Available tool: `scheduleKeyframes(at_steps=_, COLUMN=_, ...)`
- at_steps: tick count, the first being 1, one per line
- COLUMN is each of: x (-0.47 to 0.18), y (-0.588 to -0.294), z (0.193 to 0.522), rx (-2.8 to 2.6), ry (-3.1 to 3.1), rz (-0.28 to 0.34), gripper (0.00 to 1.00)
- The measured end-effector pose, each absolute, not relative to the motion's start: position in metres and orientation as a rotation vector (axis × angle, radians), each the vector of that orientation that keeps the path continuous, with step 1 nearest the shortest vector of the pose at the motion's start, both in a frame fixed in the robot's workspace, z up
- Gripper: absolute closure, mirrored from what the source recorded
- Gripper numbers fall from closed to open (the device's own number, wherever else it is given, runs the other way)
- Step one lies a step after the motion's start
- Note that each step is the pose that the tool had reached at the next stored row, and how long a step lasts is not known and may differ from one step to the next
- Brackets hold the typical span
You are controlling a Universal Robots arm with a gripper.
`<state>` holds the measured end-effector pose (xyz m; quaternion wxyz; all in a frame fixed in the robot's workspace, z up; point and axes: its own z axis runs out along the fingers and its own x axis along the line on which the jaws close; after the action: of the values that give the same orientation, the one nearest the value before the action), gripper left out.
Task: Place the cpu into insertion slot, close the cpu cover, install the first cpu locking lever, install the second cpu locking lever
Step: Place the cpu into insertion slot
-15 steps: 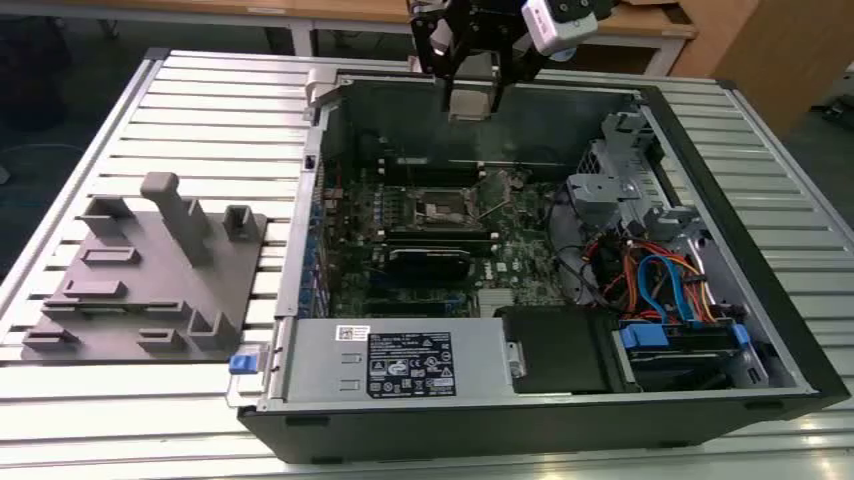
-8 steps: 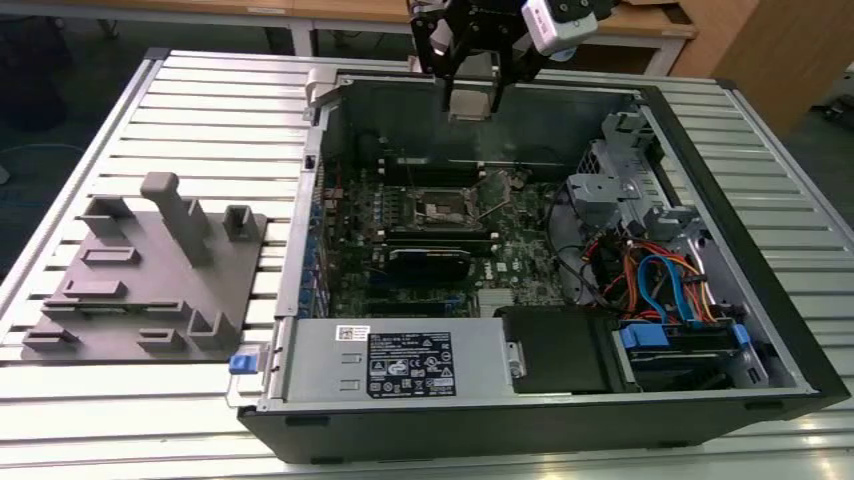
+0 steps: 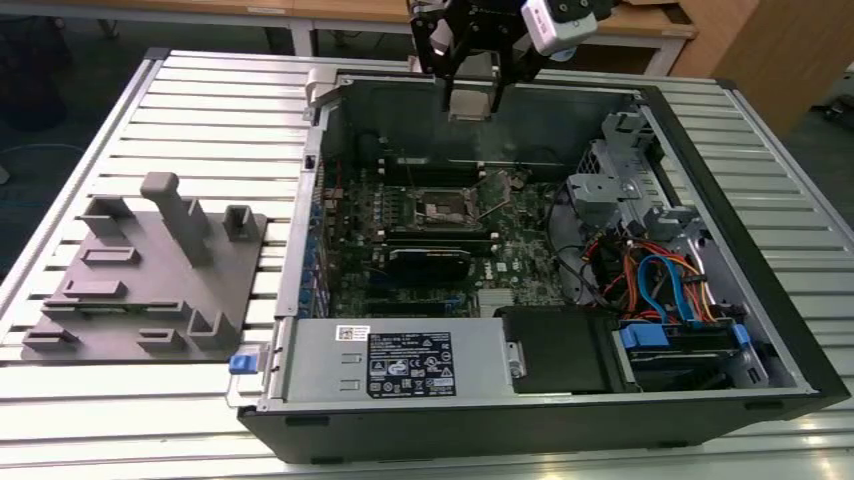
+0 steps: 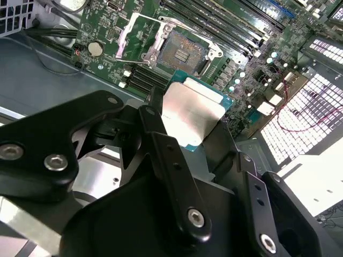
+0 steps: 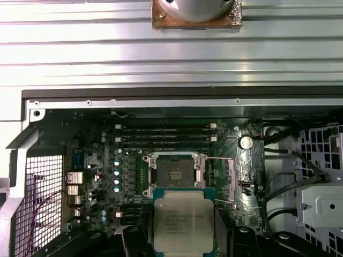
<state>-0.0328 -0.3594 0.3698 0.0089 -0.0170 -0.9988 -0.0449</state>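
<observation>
The cpu (image 5: 183,222) is a thin square chip with a pale silver-grey metal lid set on a green rim. In the first wrist view its face is turned flat to the camera and carries lines of small print. My hand (image 5: 183,238) is pinching the cpu by two opposite edges. The chip sits between my black fingertips and juts out a little beyond them.

The second wrist view looks along my hand (image 4: 190,123) from behind. There the cpu (image 4: 190,115) tilts away, with the insertion slot (image 4: 182,51) beyond it, its dark centre uncovered. The cpu cover (image 4: 140,36) is swung up, open on one side of the slot.

The first wrist view sees the insertion slot (image 5: 174,174) head-on, beside the long memory slots (image 5: 163,134) on the green motherboard (image 5: 102,176).

The exterior view takes in the whole open computer case (image 3: 534,400) lying on the slatted table (image 3: 200,90), with a grey fixture (image 3: 147,270) at the exterior view's left. In it my hand (image 3: 470,95) hangs high over the case with the cpu (image 3: 470,105) in it, well apart from the insertion slot (image 3: 443,205) below.
</observation>
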Motion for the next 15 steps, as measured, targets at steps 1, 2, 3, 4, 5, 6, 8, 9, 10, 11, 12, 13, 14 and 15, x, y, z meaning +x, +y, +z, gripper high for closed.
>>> scheduleKeyframes(at_steps=1, x=-0.0328, y=-0.3594, z=0.3698, rx=-0.059, ry=-3.12, rz=-0.14, gripper=0.46)
scheduleKeyframes(at_steps=2, x=-0.0329, y=-0.3594, z=0.3698, rx=-0.068, ry=-3.12, rz=-0.14, gripper=0.46)
scheduleKeyframes(at_steps=3, x=-0.0328, y=-0.3594, z=0.3698, rx=-0.075, ry=-3.12, rz=-0.14, gripper=0.46)
scheduleKeyframes(at_steps=4, x=-0.0328, y=-0.3594, z=0.3697, rx=-0.083, ry=-3.12, rz=-0.14, gripper=0.46)
scheduleKeyframes(at_steps=5, x=-0.0329, y=-0.3594, z=0.3697, rx=-0.091, ry=-3.12, rz=-0.14, gripper=0.46)
scheduleKeyframes(at_steps=6, x=-0.0329, y=-0.3594, z=0.3697, rx=-0.097, ry=-3.12, rz=-0.14, gripper=0.46)
scheduleKeyframes(at_steps=8, x=-0.0329, y=-0.3594, z=0.3696, rx=-0.1, ry=-3.12, rz=-0.14, gripper=0.46)
scheduleKeyframes(at_steps=9, x=-0.0329, y=-0.3594, z=0.3696, rx=-0.1, ry=-3.12, rz=-0.141, gripper=0.46)
scheduleKeyframes(at_steps=10, x=-0.0329, y=-0.3594, z=0.3696, rx=-0.1, ry=-3.12, rz=-0.141, gripper=0.46)
scheduleKeyframes(at_steps=11, x=-0.0329, y=-0.3594, z=0.3696, rx=-0.1, ry=-3.12, rz=-0.14, gripper=0.46)
scheduleKeyframes(at_steps=12, x=-0.0329, y=-0.3594, z=0.3696, rx=-0.1, ry=-3.12, rz=-0.14, gripper=0.46)
scheduleKeyframes(at_steps=13, x=-0.0329, y=-0.3594, z=0.3696, rx=-0.1, ry=-3.12, rz=-0.14, gripper=0.46)
scheduleKeyframes(at_steps=14, x=-0.0329, y=-0.3595, z=0.3696, rx=-0.1, ry=-3.12, rz=-0.14, gripper=0.46)
scheduleKeyframes(at_steps=15, x=-0.0329, y=-0.3595, z=0.3696, rx=-0.1, ry=-3.12, rz=-0.14, gripper=0.46)
